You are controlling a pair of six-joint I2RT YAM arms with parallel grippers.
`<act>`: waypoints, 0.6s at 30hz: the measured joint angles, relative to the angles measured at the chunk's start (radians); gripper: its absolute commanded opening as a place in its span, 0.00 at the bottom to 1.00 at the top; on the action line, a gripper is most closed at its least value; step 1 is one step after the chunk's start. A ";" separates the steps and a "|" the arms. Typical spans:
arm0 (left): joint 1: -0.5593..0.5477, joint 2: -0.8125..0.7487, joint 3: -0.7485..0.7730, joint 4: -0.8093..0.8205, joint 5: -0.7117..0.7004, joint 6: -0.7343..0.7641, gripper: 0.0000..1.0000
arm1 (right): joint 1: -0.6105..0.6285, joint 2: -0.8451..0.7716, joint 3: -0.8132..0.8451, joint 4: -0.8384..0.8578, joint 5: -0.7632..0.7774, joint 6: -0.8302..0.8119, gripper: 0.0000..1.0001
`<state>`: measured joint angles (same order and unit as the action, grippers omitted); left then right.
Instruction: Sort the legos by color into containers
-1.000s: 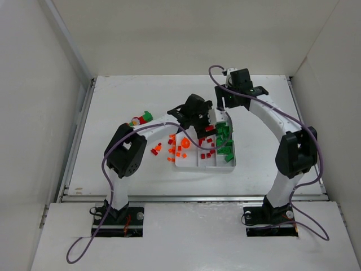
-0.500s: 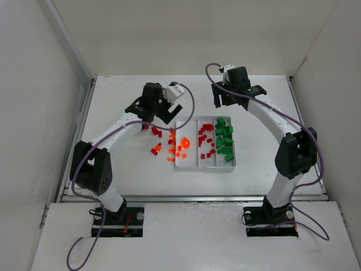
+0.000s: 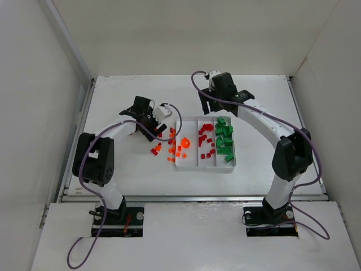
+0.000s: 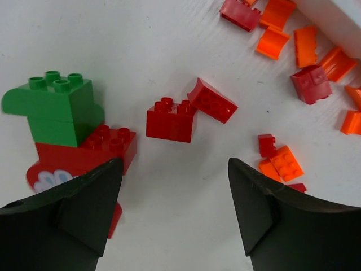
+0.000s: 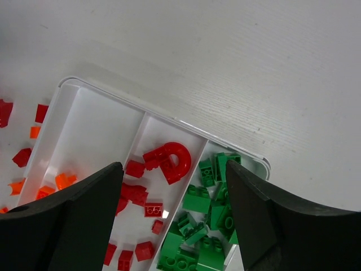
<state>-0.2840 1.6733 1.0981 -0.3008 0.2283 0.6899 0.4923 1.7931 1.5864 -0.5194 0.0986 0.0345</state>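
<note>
The white tray (image 3: 192, 160) lies below the right gripper (image 5: 172, 175), whose fingers stand apart and empty, probably waiting above the sorted red and green compartments. The left gripper (image 4: 174, 164), spread wide and holding nothing, aims at a loose red brick (image 4: 171, 118) just ahead; orange pieces (image 4: 285, 164) lie to its right.

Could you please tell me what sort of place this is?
Likely a lab robot test cell: white table boxed in by plain panels, two bolted-down arms, a tray of legos.
</note>
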 measured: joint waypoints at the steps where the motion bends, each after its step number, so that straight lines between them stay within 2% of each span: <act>1: 0.003 0.018 0.007 0.002 0.002 0.010 0.73 | 0.000 0.000 0.000 -0.001 0.004 0.000 0.79; 7: 0.035 0.129 0.047 0.012 0.018 0.061 0.73 | 0.000 -0.020 -0.039 -0.004 0.032 0.011 0.79; 18: 0.044 0.156 0.060 0.018 0.097 0.113 0.75 | 0.018 -0.046 -0.065 -0.005 0.059 0.031 0.79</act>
<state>-0.2401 1.8290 1.1580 -0.2825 0.3248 0.8032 0.5106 1.7470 1.5211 -0.5243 0.1577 0.0650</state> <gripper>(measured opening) 0.750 0.785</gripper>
